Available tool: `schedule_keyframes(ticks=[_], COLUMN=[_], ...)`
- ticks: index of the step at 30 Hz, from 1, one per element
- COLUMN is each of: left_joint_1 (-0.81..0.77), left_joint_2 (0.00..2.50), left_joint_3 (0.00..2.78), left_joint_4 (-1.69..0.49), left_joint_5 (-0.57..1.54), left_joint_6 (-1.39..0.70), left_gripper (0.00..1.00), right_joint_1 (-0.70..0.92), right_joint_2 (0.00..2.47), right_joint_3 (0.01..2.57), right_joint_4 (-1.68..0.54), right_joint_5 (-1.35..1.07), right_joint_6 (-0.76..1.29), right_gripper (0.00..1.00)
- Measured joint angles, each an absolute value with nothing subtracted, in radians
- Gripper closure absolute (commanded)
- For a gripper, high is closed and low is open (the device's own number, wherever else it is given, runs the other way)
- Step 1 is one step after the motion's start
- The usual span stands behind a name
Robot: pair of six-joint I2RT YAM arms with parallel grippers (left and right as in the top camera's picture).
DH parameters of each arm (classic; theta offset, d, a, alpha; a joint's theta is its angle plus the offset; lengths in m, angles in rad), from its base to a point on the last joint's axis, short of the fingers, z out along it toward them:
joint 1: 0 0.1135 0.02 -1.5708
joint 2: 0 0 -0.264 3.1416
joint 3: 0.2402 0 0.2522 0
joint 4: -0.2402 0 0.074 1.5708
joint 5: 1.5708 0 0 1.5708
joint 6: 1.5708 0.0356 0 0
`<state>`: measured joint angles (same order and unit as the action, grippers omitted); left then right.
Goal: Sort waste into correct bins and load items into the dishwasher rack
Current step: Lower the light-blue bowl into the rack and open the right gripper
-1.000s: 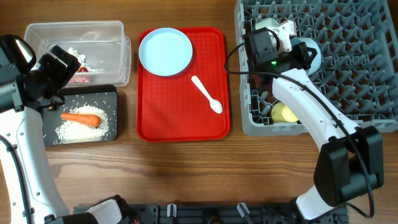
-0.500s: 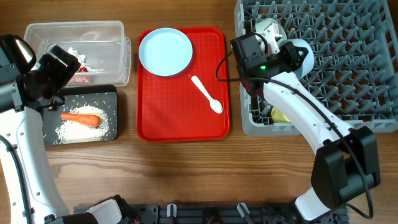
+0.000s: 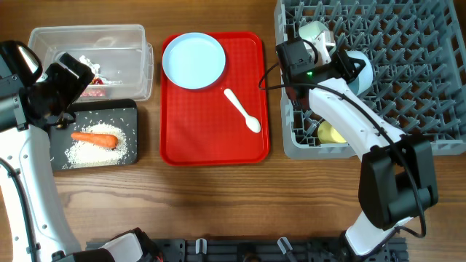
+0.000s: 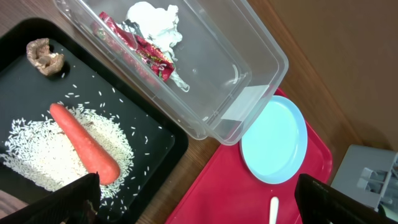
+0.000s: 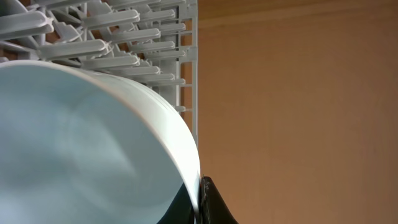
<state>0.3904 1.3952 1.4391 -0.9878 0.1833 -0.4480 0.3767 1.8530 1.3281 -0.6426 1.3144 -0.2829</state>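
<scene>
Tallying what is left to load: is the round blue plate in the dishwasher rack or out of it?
Out. The plate lies flat on the red tray, beside the dishwasher rack, not among its pegs.

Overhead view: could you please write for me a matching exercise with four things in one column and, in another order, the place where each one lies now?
Things:
1. carrot
2. plate
3. wrapper
4. yellow cup

Places:
A. in the grey rack
B. in the clear tub
C. on the black tray
D. on the red tray

Right pairs: 1-C, 2-D, 3-B, 4-A.
</scene>
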Motion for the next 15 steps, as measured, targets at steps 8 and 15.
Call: schedule_keyframes(ticks=[8, 15], left_joint_1=[0.390, 0.390], left_joint_2=[1.395, 1.395], left_joint_3=[1.439, 1.439], left_joint_4=[-0.987, -0.988], left_joint_5=[0.183, 0.183], left_joint_6=[-0.448, -0.448], left_gripper=[0.00, 0.00], right_joint_1=[0.402, 0.456], right_joint_2=[1.853, 1.858], right_joint_3=[1.328, 1.328], right_joint_4=[-0.643, -0.644], right_joint_5=[1.313, 1.305], right_joint_6=[-0.309, -0.363], right_gripper=[0.96, 0.66])
